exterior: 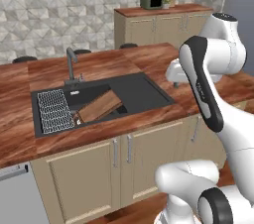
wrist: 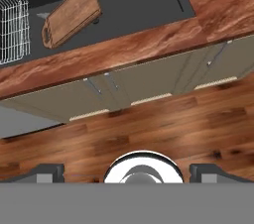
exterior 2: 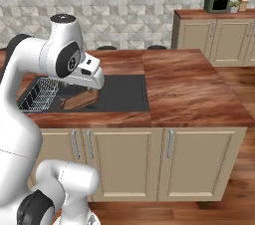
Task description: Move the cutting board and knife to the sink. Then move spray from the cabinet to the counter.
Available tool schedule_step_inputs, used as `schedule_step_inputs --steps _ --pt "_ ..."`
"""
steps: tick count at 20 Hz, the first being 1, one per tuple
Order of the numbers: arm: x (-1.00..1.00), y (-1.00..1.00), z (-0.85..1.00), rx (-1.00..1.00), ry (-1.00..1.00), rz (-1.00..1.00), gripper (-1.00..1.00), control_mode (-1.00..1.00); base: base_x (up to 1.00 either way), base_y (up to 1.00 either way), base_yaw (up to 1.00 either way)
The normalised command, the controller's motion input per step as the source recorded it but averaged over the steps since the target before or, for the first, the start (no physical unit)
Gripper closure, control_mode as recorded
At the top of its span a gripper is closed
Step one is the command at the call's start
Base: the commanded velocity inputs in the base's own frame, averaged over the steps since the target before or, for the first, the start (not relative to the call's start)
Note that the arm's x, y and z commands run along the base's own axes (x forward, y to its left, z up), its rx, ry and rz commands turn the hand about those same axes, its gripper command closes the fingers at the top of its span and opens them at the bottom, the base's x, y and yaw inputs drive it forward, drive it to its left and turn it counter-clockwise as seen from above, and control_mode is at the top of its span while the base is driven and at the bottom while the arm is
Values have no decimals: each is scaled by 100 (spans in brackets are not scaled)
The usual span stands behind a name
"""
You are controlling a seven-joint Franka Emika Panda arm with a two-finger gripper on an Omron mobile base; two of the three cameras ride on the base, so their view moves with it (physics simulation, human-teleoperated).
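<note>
— Where is the cutting board (exterior: 100, 105) lying right now?

— It is sitting inside the sink (exterior: 144, 91), tilted, leaning beside the wire rack (exterior: 53, 111). From the hand view it is lying at a slant in the black basin.

— And the gripper (wrist: 127, 171)?

— It is hanging out past the front edge of the counter (exterior: 59, 134), looking down over the cabinet doors (wrist: 149, 82) and the wooden floor (wrist: 149, 129). Its jaws are standing spread wide, grasping nothing.

— The faucet (exterior: 71, 63)?

— It is standing at the sink's back rim.
</note>
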Motion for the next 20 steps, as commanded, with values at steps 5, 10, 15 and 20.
schedule_step_inputs --steps 5,10,15,20 --pt "0 0 0 0 0 0 -100 100 -35 -38 -19" --pt "0 0 0 0 0 0 -100 100 0 -32 -42" --pt "0 0 0 0 0 0 -100 100 0 -39 -69" --pt "0 0 0 0 0 0 -100 100 0 -11 -91"
